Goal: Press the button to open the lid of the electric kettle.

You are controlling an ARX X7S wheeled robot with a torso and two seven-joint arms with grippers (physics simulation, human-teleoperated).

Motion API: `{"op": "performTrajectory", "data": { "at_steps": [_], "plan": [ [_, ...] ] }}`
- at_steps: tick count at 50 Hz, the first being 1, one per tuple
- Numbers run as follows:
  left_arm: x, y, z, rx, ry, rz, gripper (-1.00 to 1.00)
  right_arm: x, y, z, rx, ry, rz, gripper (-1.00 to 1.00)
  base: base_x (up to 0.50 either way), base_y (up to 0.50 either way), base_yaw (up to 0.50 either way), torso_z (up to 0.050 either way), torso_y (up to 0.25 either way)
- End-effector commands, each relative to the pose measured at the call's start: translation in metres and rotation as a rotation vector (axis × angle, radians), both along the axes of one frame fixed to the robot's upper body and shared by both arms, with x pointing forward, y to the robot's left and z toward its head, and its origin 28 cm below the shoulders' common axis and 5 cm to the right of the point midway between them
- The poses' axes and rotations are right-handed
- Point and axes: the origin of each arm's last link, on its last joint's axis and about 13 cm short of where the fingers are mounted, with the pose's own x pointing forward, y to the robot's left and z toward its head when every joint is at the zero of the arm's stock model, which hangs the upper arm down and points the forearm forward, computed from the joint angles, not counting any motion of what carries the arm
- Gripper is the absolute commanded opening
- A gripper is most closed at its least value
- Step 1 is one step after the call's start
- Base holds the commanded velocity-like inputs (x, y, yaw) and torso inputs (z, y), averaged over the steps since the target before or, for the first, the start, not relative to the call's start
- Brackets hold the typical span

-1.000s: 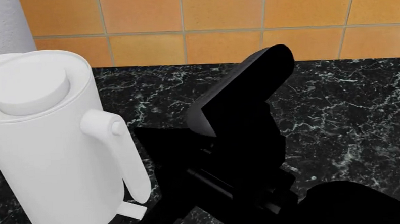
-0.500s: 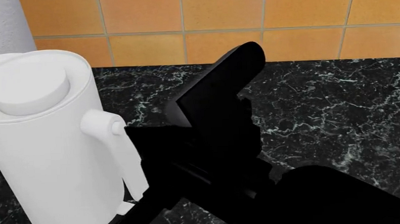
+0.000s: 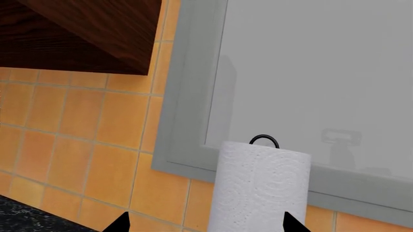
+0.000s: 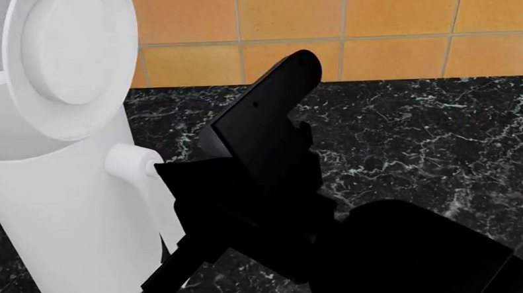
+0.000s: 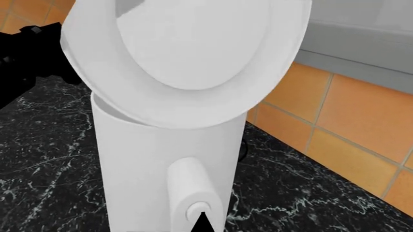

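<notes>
The kettle [image 4: 70, 214] stands at the left of the dark marble counter [image 4: 438, 139], against the orange tile wall [image 4: 398, 21], with its handle [image 4: 144, 185] turned toward the robot's right arm. Its lid [image 4: 68, 62] is tipped up nearly on edge over the handle side of the open mouth, so the opening looks done. The small round button [image 5: 195, 211] sits at the top of the handle, which is why the right gripper [image 4: 171, 190] is pushed in there: in the head view its black bulk lies right against the handle just beside the button, and in the right wrist view a dark fingertip [image 5: 203, 223] shows just under the button — touching or barely off it, I cannot tell which. How wide its jaws stand cannot be made out from the black silhouette; it seems to hold nothing. The left gripper [image 3: 203, 223] is aimed away from the work, at a paper towel roll [image 3: 258, 188] below a grey-framed panel [image 3: 193, 96]; its two tips stand apart, with nothing held between them.
</notes>
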Motion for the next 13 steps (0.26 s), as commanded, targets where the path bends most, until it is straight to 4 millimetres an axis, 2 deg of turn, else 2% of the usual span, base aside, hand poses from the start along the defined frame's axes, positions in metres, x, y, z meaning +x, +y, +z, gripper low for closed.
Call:
{"op": "performTrajectory", "data": {
  "at_steps": [1, 13],
  "plan": [
    [-0.0004, 0.0005, 0.0028, 0.0, -0.001, 0.002, 1.0, 0.0077, 0.014, -0.0112, -0.035, 0.025, -0.004, -1.0, 0.02, 0.01, 0.01, 0.0, 0.0],
    [-0.0008, 0.0012, -0.0005, -0.003, -0.004, 0.005, 1.0, 0.0137, 0.0199, -0.0153, -0.071, 0.057, 0.0, -1.0, 0.01, 0.01, 0.02, 0.0, 0.0]
  ]
}}
